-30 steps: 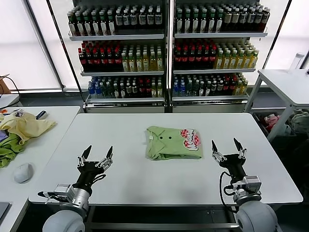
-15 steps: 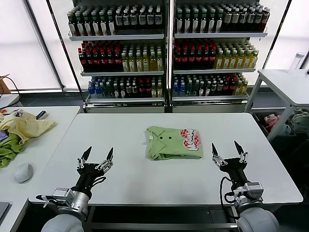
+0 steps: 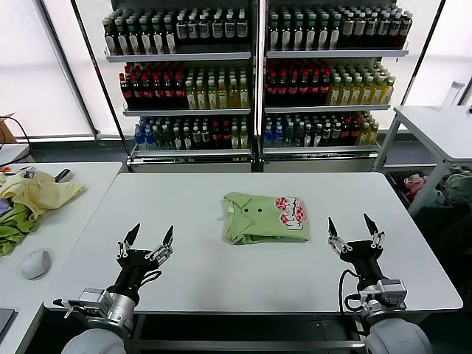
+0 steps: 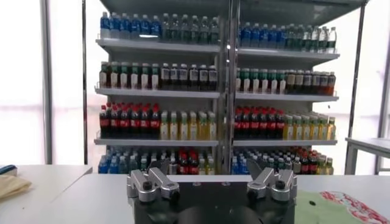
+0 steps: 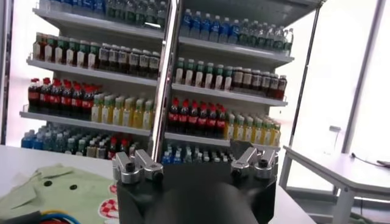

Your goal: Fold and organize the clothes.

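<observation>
Hovering either side of folded green shirt [image 3: 265, 217]: left gripper [image 3: 147, 237] and right gripper [image 3: 354, 227] both spreading jaws wide, gripping nothing, touching nothing.

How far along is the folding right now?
Done: one green shirt lies folded mid-table. In hand: nothing; the left gripper and right gripper hover open at the near edge. Left: the crumpled clothes on the side table, it seems.

Left gripper [image 3: 147, 243] and right gripper [image 3: 353, 231]: black pointed jaws, silver knuckle hardware (screws visible), black cables, rounded grey forearm housings.
</observation>
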Available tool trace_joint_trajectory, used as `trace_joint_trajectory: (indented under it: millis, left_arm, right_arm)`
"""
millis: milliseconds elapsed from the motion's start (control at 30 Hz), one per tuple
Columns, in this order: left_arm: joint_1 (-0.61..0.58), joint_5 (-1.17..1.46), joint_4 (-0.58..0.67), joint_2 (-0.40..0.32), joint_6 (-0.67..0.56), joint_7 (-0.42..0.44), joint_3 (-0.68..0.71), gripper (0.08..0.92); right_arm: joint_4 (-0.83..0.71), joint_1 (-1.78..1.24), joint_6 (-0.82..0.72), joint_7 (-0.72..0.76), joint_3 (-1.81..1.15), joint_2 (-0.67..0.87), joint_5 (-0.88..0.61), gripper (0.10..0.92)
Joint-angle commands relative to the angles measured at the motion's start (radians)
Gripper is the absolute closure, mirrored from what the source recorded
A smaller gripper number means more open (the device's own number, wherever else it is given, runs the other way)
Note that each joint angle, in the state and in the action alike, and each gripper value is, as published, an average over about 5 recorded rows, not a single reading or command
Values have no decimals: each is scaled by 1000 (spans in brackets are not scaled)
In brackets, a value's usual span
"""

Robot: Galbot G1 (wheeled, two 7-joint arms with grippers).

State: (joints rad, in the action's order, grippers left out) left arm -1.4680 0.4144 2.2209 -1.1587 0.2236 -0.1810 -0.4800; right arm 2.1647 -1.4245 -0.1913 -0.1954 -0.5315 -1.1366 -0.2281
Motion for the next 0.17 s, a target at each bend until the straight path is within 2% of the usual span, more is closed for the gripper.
trace_joint_trajectory:
  millis: [33,167]
  left_arm:
    - [-8,-2,9,-2,1,4,-3,177]
    - [-14,-3,12,-2,0,5,-7,177]
  right_arm:
    - [6,-6,-2,-16,-9,2,14,203]
    - [7,-6,-2,-21,-11,2,20,203]
